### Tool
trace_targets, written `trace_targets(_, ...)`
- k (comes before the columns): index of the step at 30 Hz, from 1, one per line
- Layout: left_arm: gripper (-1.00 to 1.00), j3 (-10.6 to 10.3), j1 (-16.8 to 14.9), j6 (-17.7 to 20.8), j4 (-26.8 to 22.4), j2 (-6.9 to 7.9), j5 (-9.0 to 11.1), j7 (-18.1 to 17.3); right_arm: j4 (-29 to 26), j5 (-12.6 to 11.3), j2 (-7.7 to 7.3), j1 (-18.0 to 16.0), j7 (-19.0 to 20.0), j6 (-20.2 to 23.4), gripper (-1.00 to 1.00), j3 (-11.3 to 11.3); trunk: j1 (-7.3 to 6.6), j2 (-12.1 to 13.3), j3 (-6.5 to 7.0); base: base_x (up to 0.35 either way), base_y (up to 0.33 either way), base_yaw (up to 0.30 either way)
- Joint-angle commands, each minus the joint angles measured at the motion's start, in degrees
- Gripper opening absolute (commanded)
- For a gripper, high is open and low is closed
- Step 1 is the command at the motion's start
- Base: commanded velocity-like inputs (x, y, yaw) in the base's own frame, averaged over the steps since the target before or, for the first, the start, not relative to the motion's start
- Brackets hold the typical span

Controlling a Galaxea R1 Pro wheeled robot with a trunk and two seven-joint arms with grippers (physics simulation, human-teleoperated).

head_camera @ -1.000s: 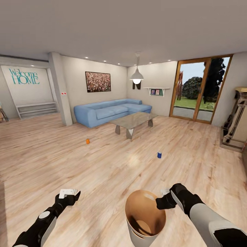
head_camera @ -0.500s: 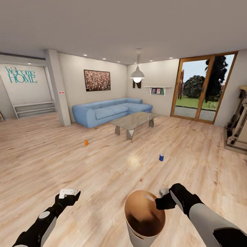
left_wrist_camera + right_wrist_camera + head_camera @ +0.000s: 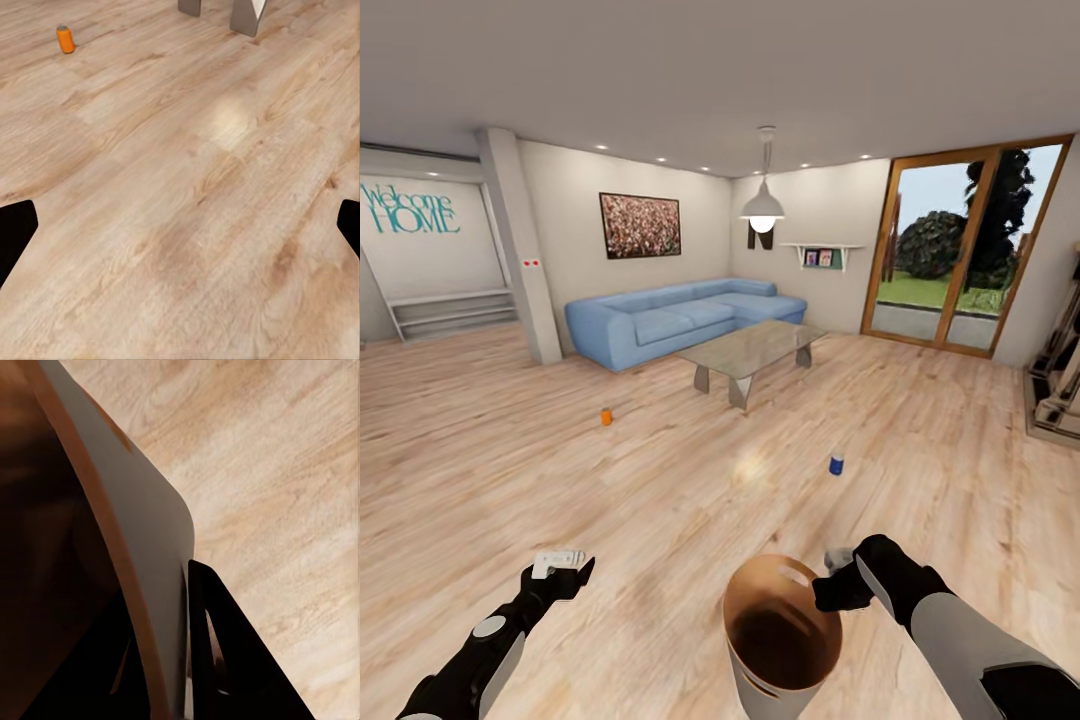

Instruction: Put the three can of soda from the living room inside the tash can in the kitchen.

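Cans lie nearer now: orange can and blue can on the floor; right tool still pinching the bin rim, left tool spread, empty.

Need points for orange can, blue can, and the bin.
orange can [image 3: 606, 416], head view, middle of its body, on the floor.
blue can [image 3: 837, 464], head view, middle of its body, on the floor.
bin [image 3: 760, 683], head view, grey outer wall below the rim.

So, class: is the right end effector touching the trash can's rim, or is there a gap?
Touching. The right wrist view shows the right end effector with one dark finger on each side of the trash can wall, pinching it.
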Motion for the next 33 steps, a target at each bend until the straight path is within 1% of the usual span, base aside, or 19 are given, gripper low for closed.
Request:
trace_targets(1, 1.0, 0.0, 0.0, 0.0, 0.0, 0.0, 0.01, 0.0, -0.04, -1.22, 0.02, -0.03, 0.41, 0.27, -1.0, -0.3, 0.0, -0.01, -0.09, 0.326, 0.0, 0.0)
trace_targets(10, 1.0, 0.0, 0.0, 0.0, 0.0, 0.0, 0.02, 0.0, 0.0, -1.22, 0.04, -0.03, 0.41, 0.26, -1.0, -0.34, 0.0, -0.01, -0.39, 0.326, 0.0, -0.001)
trace_targets(22, 1.0, 0.0, 0.0, 0.0, -0.04, 0.03, 0.02, 0.0, -0.09, -1.31, 0.04, -0.03, 0.41, 0.26, -1.0, -0.35, 0.0, -0.01, -0.4, 0.326, 0.064, -0.186)
trace_targets(33, 1.0, 0.0, 0.0, 0.06, 0.0, 0.01, -0.06, 0.0, -0.08, -1.3, 0.04, -0.03, 0.41, 0.18, -1.0, -0.35, 0.0, -0.01, -0.4, 0.314, 0.129, -0.023)
